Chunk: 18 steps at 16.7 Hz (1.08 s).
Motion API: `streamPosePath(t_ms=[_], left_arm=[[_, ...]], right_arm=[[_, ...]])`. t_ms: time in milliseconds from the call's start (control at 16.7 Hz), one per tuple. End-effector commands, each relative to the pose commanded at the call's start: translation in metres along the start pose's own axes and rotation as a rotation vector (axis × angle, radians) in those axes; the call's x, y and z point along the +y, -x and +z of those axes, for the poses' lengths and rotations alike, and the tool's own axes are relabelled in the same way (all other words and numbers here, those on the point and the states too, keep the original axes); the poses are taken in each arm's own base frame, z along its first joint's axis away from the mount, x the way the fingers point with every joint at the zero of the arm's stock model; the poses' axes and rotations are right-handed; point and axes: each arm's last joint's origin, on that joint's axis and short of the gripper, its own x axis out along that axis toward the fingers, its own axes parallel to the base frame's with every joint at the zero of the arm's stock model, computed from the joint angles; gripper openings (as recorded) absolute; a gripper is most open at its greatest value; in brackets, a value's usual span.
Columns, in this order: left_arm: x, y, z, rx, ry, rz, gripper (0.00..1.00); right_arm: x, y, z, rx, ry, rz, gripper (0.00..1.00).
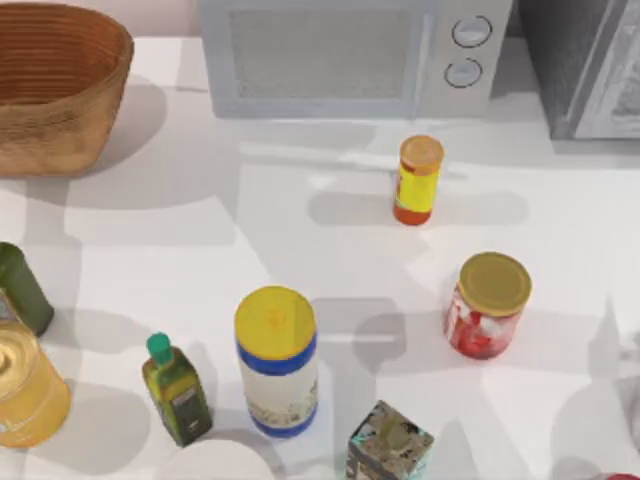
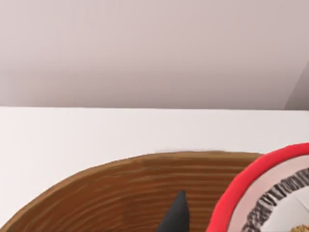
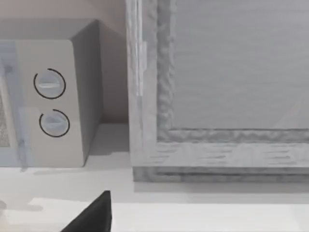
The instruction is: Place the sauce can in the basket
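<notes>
One basket (image 1: 50,90), one microwave (image 1: 350,55), three bottles, two jars.

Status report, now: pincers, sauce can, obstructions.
Left pincer at the basket wall, red-rimmed can, likely the sauce can, beside it. Right pincer idle, facing the grey cabinet. No obstruction seen.

White microwave (image 3: 53,96) with two round dials, grey framed cabinet (image 3: 217,92) beside it, dark hand fingertip (image 3: 94,215) over white table (image 3: 193,212)
</notes>
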Motion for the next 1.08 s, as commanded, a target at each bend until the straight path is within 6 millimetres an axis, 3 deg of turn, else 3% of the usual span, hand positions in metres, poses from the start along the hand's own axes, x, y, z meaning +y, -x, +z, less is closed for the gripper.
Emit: streamPosePath(t_ms=[180, 960, 1080], left_arm=[[0.0000, -0.0005, -0.0002, 0.000, 0.000, 0.000, 0.00], [0.0000, -0.0005, -0.0002, 0.000, 0.000, 0.000, 0.98], [0.0000, -0.0005, -0.0002, 0.000, 0.000, 0.000, 1.00]], right_arm=[[0.0000, 0.0000, 0.0000, 0.000, 0.000, 0.000, 1.00], [0.0000, 0.0000, 0.0000, 0.000, 0.000, 0.000, 1.00], [0.0000, 0.0000, 0.0000, 0.000, 0.000, 0.000, 1.00]])
